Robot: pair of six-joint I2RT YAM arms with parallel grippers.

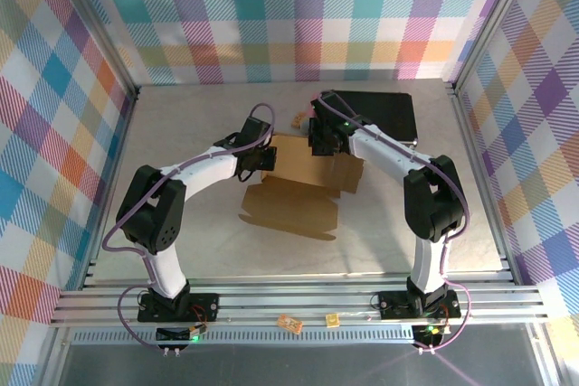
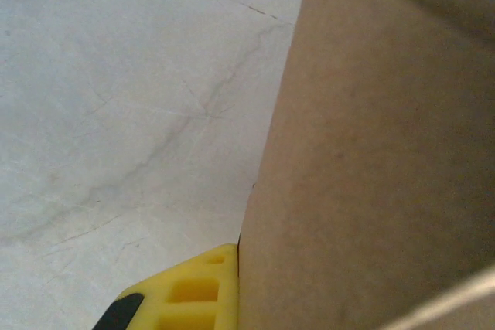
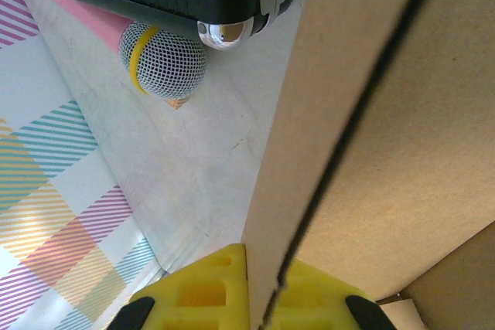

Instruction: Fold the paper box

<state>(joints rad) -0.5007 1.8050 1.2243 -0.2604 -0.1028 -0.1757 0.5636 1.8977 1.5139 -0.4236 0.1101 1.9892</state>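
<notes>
Out in the middle of the pale marbled counter lies the paper box, a plain brown die-cut sheet of corrugated cardboard with flaps and tabs, and it's a long way from box-shaped! The near half lies spread flat toward the arm bases, and the far half sits between the two arms.

The left tool is at the sheet's left edge. Its wrist view shows one yellow finger pressed against a cardboard panel with the other hidden behind it. The jaws are closed, so I judge it's pinching that panel. The right tool is at the far edge, and this one's plain to see: both yellow fingers are clamped on a panel's edge with cardboard sandwiched between them.

At the far right sits a large black rectangular case. Near its corner lies a microphone with a pink handle and silver mesh head.

How far along is it? Early, I'd say. Both grips are set, but from above no walls stand locked, no tabs are tucked and no closed shape shows. Side panels are already held up, but tucking the flaps and closing up both look left to do.
</notes>
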